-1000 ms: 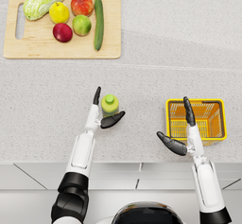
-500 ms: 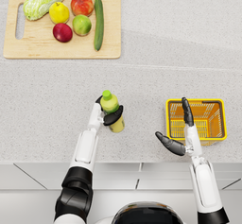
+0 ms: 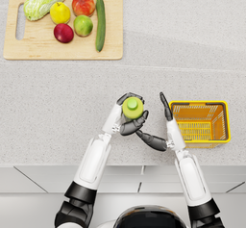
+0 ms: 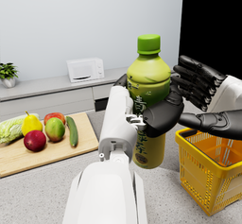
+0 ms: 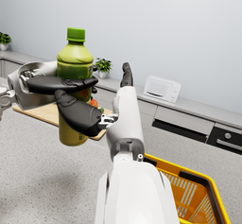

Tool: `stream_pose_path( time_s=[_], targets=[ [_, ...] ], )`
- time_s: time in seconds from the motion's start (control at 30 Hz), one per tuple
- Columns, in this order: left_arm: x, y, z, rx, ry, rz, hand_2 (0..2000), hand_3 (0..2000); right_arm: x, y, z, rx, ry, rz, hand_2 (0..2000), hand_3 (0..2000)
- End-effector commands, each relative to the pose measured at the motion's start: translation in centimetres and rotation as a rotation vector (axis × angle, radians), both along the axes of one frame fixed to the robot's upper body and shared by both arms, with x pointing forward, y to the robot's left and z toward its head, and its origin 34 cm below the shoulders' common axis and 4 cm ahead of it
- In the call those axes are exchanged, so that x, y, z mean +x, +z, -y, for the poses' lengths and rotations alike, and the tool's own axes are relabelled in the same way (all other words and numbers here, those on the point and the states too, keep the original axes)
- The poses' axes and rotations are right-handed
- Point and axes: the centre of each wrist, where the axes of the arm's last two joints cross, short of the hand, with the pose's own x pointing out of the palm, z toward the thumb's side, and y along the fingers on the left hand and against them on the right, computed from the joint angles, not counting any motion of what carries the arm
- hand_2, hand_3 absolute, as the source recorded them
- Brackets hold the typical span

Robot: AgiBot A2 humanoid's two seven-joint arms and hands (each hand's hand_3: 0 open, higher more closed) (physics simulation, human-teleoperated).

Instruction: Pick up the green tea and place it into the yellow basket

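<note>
We see two glossy white arms with smooth, rounded forearm shells, each joined to the upper arm by a black ribbed elbow collar at the bottom of the head view. The left hand (image 3: 126,121) and right hand (image 3: 158,134) are dark grey to black, with slim segmented fingers. Small screw heads and a metal bracket mark each white wrist block.

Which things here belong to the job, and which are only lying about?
Job: green tea bottle, held by the left hand; yellow basket; right hand, open beside it.

Lying about: cutting board, cabbage, pear, apples, cucumber.
</note>
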Motion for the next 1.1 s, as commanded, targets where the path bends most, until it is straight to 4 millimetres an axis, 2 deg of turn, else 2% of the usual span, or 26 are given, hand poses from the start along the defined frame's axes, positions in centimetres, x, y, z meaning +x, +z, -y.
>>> stream_pose_path(
  time_s=[0.03, 0.17, 0.27, 0.3, 0.33, 0.37, 0.47, 0.5, 0.53, 0.67, 0.73, 0.8, 0.87, 0.93, 0.97, 1.03, 1.1],
  targets=[
    [-1.7, 2.1, 1.3, -0.012, -0.066, 0.092, 2000, 2000, 1.6, 1.1, -1.9, 0.001, 0.027, 0.012, 0, 0],
    [-2.9, 1.9, 2.3, 0.002, -0.128, 0.102, 2000, 2000, 2.3, 1.3, -2.8, -0.018, 0.043, 0.015, 0, 0],
    [-3.6, 2.0, 2.6, 0.007, -0.124, 0.113, 2000, 2000, 2.6, 1.2, -3.3, -0.057, 0.126, 0.004, 0, 0],
    [-3.6, 1.9, 2.6, 0.005, -0.107, 0.112, 2000, 2000, 2.6, 1.2, -3.3, -0.066, 0.146, 0.004, 1361, 327],
    [-3.5, 1.9, 2.3, 0.009, -0.1, 0.114, 2000, 2000, 2.6, 1.2, -3.2, -0.115, 0.241, 0.0, 2000, 653],
    [-3.5, 1.9, 2.2, 0.018, -0.107, 0.117, 2000, 2000, 2.6, 1.2, -3.2, -0.143, 0.291, -0.002, 2000, 980],
    [-3.6, 1.7, 2.0, 0.038, -0.111, 0.116, 2000, 2000, 2.4, 1.2, -3.2, -0.16, 0.298, 0.001, 2000, 1960],
    [-3.7, 1.7, 1.9, 0.041, -0.109, 0.118, 639, 1673, 2.4, 1.2, -3.2, -0.153, 0.28, 0.003, 2000, 2000],
    [-3.9, 1.8, 1.8, 0.033, -0.088, 0.123, 0, 1347, 2.5, 1.1, -2.9, -0.142, 0.249, -0.001, 2000, 2000],
    [-5.3, 2.7, 1.0, 0.01, -0.079, 0.177, 0, 40, 3.1, 1.7, -1.7, -0.14, 0.255, 0.003, 2000, 2000],
    [-5.3, 3.4, -1.4, -0.018, -0.002, 0.2, 0, 0, 3.8, 3.4, 0.4, -0.088, 0.184, 0.043, 2000, 2000],
    [-4.5, 3.0, -4.0, -0.036, 0.097, 0.179, 0, 0, 4.1, 4.9, 3.0, -0.017, 0.059, 0.089, 2000, 2000],
    [-3.7, 1.8, -8.5, -0.07, 0.267, 0.128, 0, 0, 4.0, 5.1, 6.6, 0.048, -0.074, 0.1, 2000, 2000],
    [-3.4, 1.5, -11.8, -0.112, 0.393, 0.109, 0, 0, 3.2, 5.7, 9.3, 0.087, -0.154, 0.134, 2000, 2000],
    [-3.4, 1.7, -12.9, -0.129, 0.434, 0.116, 0, 0, 3.0, 5.6, 10.2, 0.093, -0.171, 0.134, 2000, 2000],
    [-3.3, 1.9, -13.7, -0.142, 0.463, 0.121, 0, 0, 2.9, 4.7, 11.2, 0.102, -0.19, 0.105, 2000, 2000],
    [-3.0, 0.9, -14.1, -0.141, 0.48, 0.081, 0, 0, 3.0, 3.0, 11.9, 0.11, -0.205, 0.044, 2000, 2000]
  ],
)
